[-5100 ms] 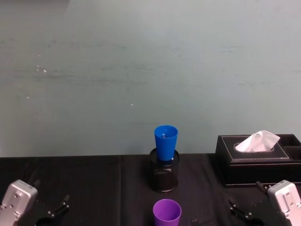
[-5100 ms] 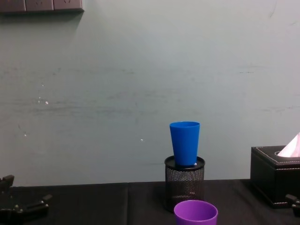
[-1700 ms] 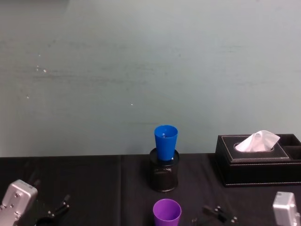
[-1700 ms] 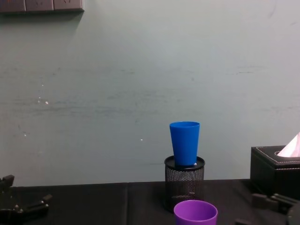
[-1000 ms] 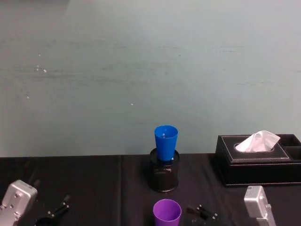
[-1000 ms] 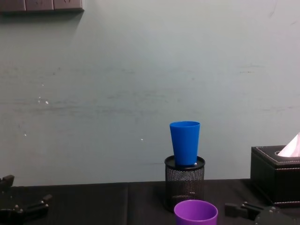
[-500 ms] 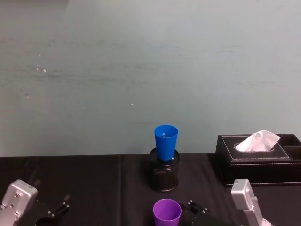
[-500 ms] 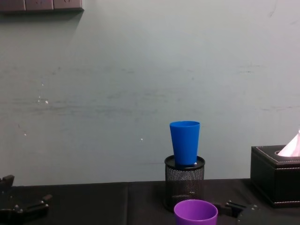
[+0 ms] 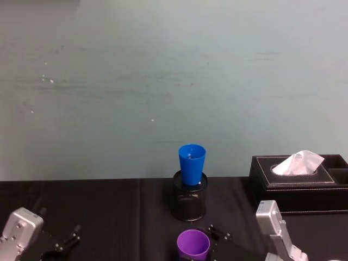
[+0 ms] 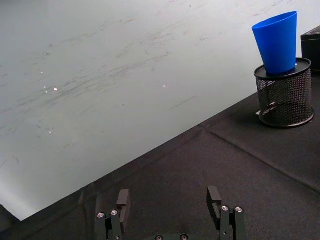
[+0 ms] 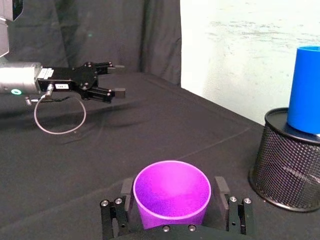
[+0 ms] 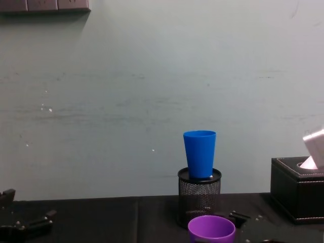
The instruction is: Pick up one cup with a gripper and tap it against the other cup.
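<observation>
**Op:** Status on the R claw?

**Me:** My right gripper [image 11: 173, 185] is low over the black tablecloth [image 9: 109, 217], near my body. The jaws are apart, w/ one finger on each side of the purple cup [image 9: 193, 244]. Can't tell if the fingers touch the cup wall.

**Op:** And the cup itself?

**Me:** It's upright on the cloth, mouth up, between my fingers. It's just in front of the black wire-mesh pen holder [image 12: 199, 202], on the side nearer me, and they're apart.

**Op:** Where's the blue one?

**Me:** The blue cup [image 12: 199, 153] is upright w/ its base on the flat, closed top of the pen holder, so it sits higher than the purple cup. It's behind the purple cup, approx. mid-table, close to the wall.

**Op:** L arm?

**Me:** My left gripper [image 10: 168, 200] is parked low at the table's left, well apart from both cups. Its jaws are apart w/ nothing between them.

**Op:** Anything else on the table?

**Me:** A black tissue box [image 9: 296, 182] at far right w/ a white tissue sticking up. It's beside the pen holder but not touching it.
</observation>
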Robot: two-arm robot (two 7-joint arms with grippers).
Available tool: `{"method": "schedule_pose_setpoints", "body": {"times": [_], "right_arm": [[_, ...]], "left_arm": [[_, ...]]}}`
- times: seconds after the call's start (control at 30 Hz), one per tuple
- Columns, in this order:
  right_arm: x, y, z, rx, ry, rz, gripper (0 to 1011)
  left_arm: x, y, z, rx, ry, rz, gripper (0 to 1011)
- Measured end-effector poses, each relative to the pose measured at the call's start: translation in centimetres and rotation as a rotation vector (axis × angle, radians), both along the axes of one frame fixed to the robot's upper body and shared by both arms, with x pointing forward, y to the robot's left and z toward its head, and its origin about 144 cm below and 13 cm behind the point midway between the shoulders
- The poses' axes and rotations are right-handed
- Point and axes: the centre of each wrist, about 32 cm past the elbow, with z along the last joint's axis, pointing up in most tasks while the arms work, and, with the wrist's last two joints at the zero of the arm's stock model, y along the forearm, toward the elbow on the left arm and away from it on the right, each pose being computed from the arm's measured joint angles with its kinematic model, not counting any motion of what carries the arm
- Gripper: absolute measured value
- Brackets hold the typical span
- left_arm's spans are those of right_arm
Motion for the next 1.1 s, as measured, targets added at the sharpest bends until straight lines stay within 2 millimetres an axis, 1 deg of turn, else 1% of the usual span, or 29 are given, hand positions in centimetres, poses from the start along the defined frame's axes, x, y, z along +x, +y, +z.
{"method": "schedule_pose_setpoints", "body": {"times": [0.2, 0.5, 1.1], "right_arm": [[0.44, 0.53, -0.02, 0.004, 0.002, 0.003, 1003], [0.52, 0.83, -0.27, 0.01, 0.011, -0.001, 1003], [0.48, 0.66, -0.55, 0.018, 0.014, -0.004, 1003]], "left_arm": [[0.0, 0.0, 0.0, 0.0, 0.0, 0.0, 1000], [0.0, 0.0, 0.0, 0.0, 0.0, 0.0, 1000], [0.0, 0.0, 0.0, 0.0, 0.0, 0.0, 1000]]}}
